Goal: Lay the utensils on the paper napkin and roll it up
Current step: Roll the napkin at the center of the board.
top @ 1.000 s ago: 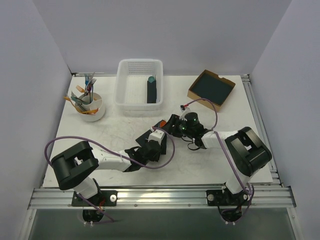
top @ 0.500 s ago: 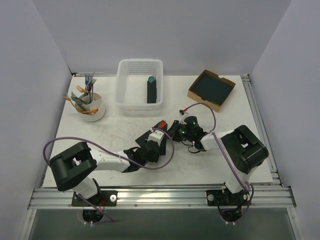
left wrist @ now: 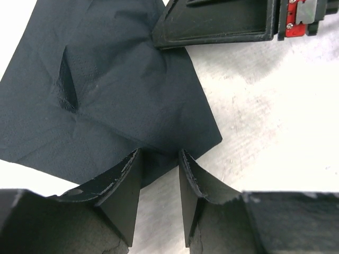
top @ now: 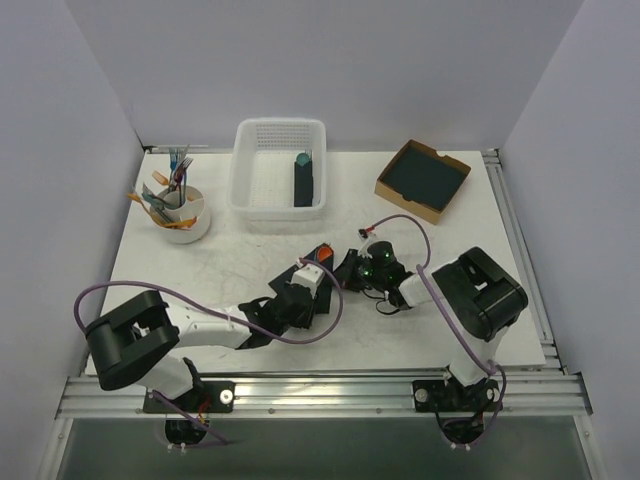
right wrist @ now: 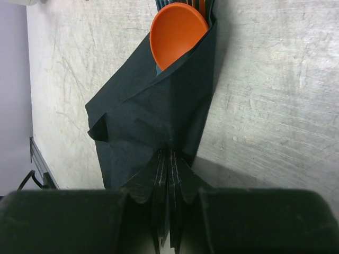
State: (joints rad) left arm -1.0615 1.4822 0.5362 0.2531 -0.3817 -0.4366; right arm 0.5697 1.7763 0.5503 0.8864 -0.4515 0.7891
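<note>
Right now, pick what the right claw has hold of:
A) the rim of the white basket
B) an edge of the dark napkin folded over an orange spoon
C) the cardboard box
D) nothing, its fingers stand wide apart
B: in the right wrist view the right claw is shut on the edge of the dark napkin, and the orange spoon pokes out of the fold at the far end.

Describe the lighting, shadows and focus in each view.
Top external: soft, even light, everything sharp, only faint shadows on the table. Left wrist: the paper napkin is crisp, its creases shaded, and a soft grey shadow falls on the table to its right. Right wrist: the orange spoon is sharp, without harsh glare; the bottom strip is nearly black and shows no detail.
</note>
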